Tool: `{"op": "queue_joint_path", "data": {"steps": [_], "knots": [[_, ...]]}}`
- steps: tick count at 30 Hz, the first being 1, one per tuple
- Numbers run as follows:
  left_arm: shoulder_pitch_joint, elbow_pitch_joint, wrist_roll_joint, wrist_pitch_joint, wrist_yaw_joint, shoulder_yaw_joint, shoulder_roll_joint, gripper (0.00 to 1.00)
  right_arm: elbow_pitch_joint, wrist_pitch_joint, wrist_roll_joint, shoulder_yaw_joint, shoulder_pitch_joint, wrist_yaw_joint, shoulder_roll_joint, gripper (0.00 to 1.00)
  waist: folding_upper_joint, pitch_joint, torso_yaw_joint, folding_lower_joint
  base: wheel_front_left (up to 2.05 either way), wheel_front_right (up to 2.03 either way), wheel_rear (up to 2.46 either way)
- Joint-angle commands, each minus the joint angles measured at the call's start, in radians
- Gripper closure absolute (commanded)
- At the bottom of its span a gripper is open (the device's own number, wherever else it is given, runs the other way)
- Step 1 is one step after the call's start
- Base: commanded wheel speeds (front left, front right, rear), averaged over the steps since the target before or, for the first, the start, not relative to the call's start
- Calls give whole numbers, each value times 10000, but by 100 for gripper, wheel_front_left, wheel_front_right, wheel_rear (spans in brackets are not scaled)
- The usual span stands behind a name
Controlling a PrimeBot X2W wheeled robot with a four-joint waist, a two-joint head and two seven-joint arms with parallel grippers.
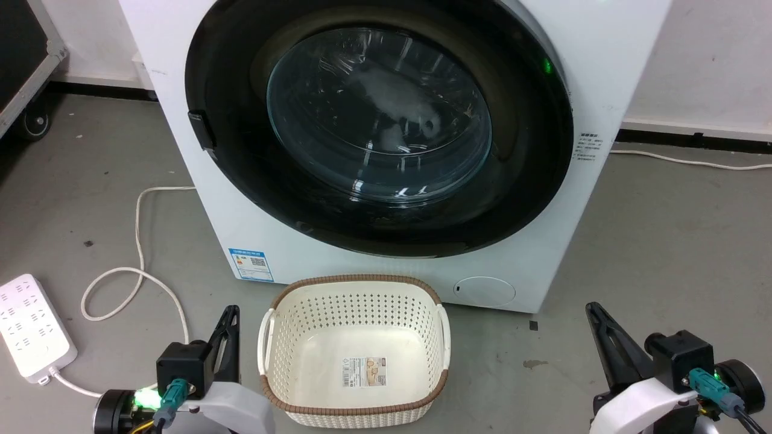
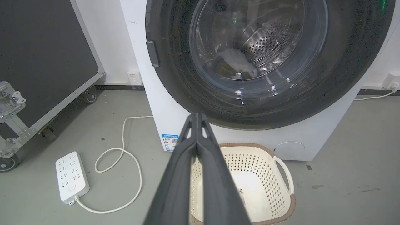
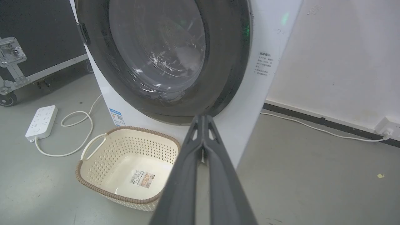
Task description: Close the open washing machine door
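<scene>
Black fingers come first. We see our left gripper (image 1: 231, 313) just left of the cream basket (image 1: 356, 281). Its two long fingers are pressed tight together with nothing between them. Our right gripper (image 1: 594, 308) is off to the right of the basket. Its fingers are squeezed together too and hold nothing. Both point forward and touch nothing.

The basket sits on the grey floor (image 1: 663, 241) with a paper label (image 1: 364, 371) inside it. Far to the left of the basket lies a white power strip (image 1: 33, 328), and a white cord (image 1: 140, 241) curls beside it.

Just behind the basket stands the big white washing machine (image 1: 211, 199). We cannot tell if they touch. A blue sticker (image 1: 250, 264) is behind the basket's left corner and a small round flap (image 1: 484, 290) is behind its right corner.

Above the basket, the round black washing machine door (image 1: 380, 114) lies flat against the machine's front. We see the steel drum through its glass.

Farther back and left of the basket is a black case on wheels (image 2: 47, 62). A white wall (image 3: 337, 56) is behind it all.
</scene>
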Motion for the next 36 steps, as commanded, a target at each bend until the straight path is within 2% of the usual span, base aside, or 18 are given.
{"op": "queue_joint_path", "data": {"steps": [1,36], "knots": [[-154,-43,26,1,28,24,-9,100,-53,5,47,3,-121,-7,49,100,0,0,0,0,0,0,0],[-154,-43,26,1,28,24,-9,100,-53,5,47,3,-121,-7,49,100,0,0,0,0,0,0,0]]}}
